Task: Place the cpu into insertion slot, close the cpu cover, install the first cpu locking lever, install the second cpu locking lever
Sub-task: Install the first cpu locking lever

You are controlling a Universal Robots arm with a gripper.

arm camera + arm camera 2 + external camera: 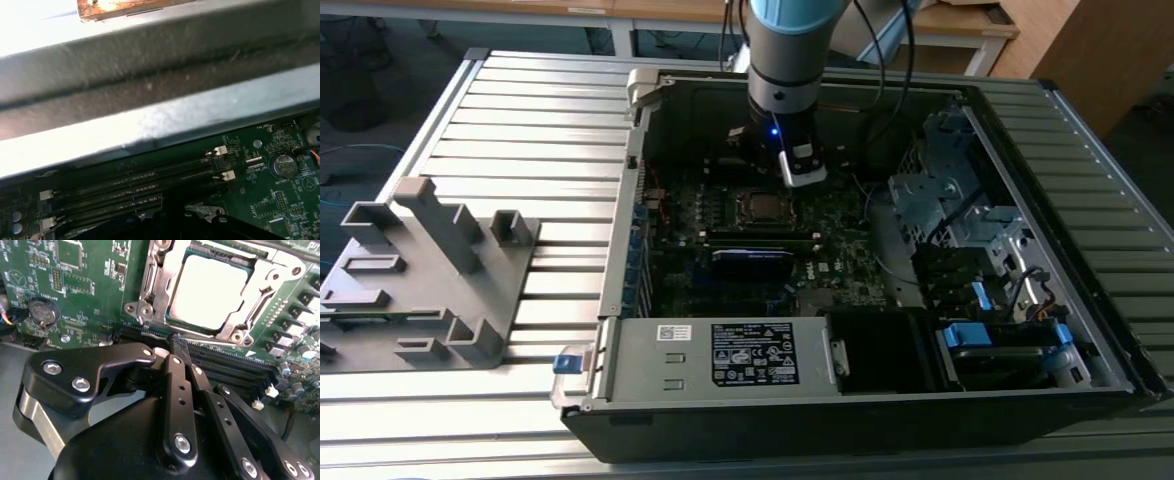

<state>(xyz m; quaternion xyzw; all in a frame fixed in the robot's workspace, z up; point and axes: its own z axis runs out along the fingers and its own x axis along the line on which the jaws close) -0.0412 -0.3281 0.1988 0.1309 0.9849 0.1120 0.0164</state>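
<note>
Grey-topped cpu seated, upper right; cpu cover down over it; my gripper closed, empty; latching unverified.

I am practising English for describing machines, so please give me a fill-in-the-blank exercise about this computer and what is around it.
1. The cpu cover lies ___ (open or closed) over the cpu.
2. The motherboard is ___ in colour.
3. The grey fixture stands to the exterior view's ___ of the computer case.

Missing words: closed; green; left.
</note>
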